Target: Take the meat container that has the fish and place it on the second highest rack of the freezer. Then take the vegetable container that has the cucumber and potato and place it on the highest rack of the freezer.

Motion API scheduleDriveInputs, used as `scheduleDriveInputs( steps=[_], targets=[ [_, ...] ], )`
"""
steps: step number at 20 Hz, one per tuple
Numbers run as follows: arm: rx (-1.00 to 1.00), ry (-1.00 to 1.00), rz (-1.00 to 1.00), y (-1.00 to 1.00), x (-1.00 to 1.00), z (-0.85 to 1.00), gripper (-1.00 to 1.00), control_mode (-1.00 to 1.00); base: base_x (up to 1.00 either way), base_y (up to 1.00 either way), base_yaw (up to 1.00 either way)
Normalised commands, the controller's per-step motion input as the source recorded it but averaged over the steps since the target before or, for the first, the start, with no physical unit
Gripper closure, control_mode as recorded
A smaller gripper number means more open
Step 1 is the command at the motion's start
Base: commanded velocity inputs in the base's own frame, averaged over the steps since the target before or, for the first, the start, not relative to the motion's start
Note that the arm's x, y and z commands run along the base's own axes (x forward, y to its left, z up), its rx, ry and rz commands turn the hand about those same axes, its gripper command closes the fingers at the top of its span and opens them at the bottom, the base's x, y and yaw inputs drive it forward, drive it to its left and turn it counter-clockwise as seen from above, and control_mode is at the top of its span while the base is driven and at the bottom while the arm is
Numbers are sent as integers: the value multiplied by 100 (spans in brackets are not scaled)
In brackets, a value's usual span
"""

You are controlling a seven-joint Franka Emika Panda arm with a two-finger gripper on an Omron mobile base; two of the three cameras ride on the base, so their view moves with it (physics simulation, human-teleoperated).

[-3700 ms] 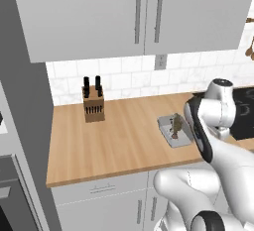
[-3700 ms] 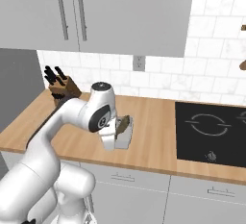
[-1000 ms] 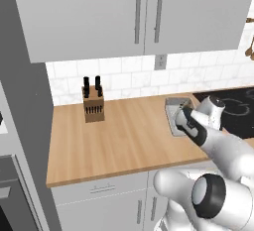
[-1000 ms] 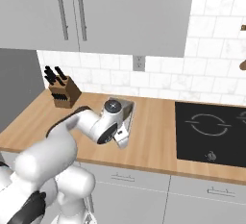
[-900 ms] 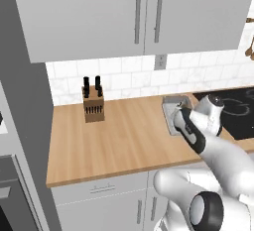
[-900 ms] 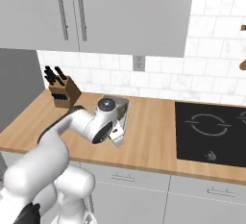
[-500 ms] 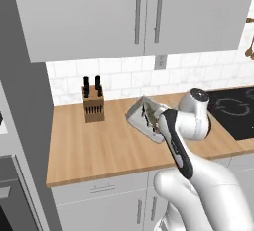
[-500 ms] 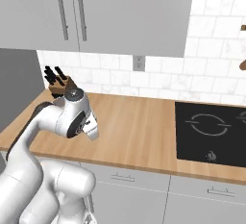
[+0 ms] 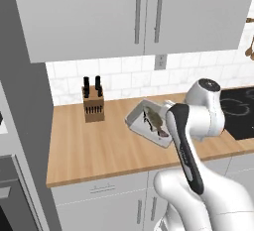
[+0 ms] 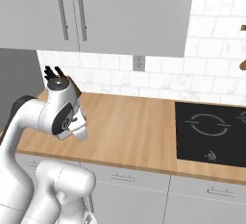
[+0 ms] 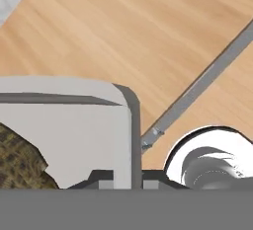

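A pale grey meat container [image 9: 147, 122] is seen lifted above the wooden worktop [image 9: 99, 145], tilted so that its open face is turned toward the left base camera. A dark olive-brown fish [image 9: 153, 120] is carried inside it, its long axis running from upper left to lower right along the tray. The container's right end is covered by the white arm, and the claw [image 11: 128, 177] is mostly hidden there; in the hand view its tips are seen pinched shut on the container's rim, with only a corner of the fish visible. A knife block [image 9: 93, 103] stands near the tiled wall.
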Motion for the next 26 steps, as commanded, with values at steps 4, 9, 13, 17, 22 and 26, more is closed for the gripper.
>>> scheduleDriveInputs(
  steps=[4,9,13,17,22,26],
  targets=[
    [14,0,-41,-20,-28,49,100,-100,0,0,0],
    [15,0,-54,-17,-8,17,100,-100,0,0,0],
    [6,-2,-43,0,-31,7,100,-100,0,0,0],
    [0,-9,-12,0,-49,11,100,-100,0,0,0],
    [0,-11,-8,0,-38,8,100,100,-13,0,-3],
    [0,0,0,0,0,0,100,100,-94,11,-5]
  ],
)
